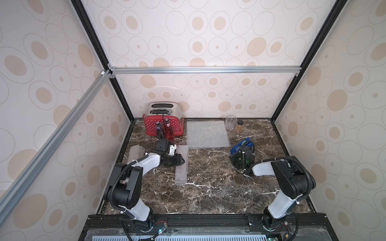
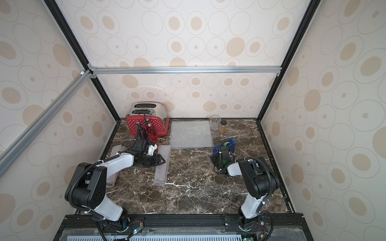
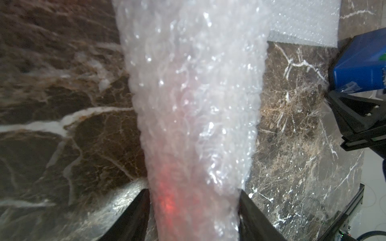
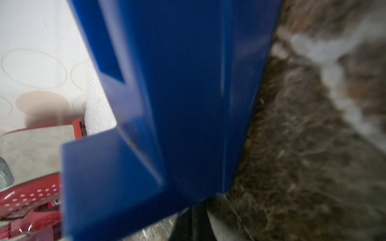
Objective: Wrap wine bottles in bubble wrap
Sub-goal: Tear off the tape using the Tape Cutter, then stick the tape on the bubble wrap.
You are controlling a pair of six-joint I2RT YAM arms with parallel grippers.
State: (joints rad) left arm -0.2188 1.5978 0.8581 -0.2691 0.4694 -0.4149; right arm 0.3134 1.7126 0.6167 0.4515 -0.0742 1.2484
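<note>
The left tool point(image 1: 180, 161) is holding a wrapped bottle; the right tool point(image 1: 242, 153) is gripping the tape.

The left tool's jaws are pressing both sides of a rolled bundle of whitish translucent bubble wrap point(image 3: 194, 104), and the red of a slim glass wine bottle point(image 3: 167, 200) is glowing through it. The bundle is lying on the dark marble surface point(image 1: 208, 187), its long axis running from the robot's side toward the back wall, across the jaws. The right tool is standing closed, it seems on a blue plastic tape dispenser point(image 4: 188, 104), to the right of the bundle and well apart, so the right arm is the nearer one for taping. At the back left, a purple bottle point(image 1: 158, 126) and a red bottle point(image 1: 168, 131) are standing upright just before a red perforated toaster.
</note>
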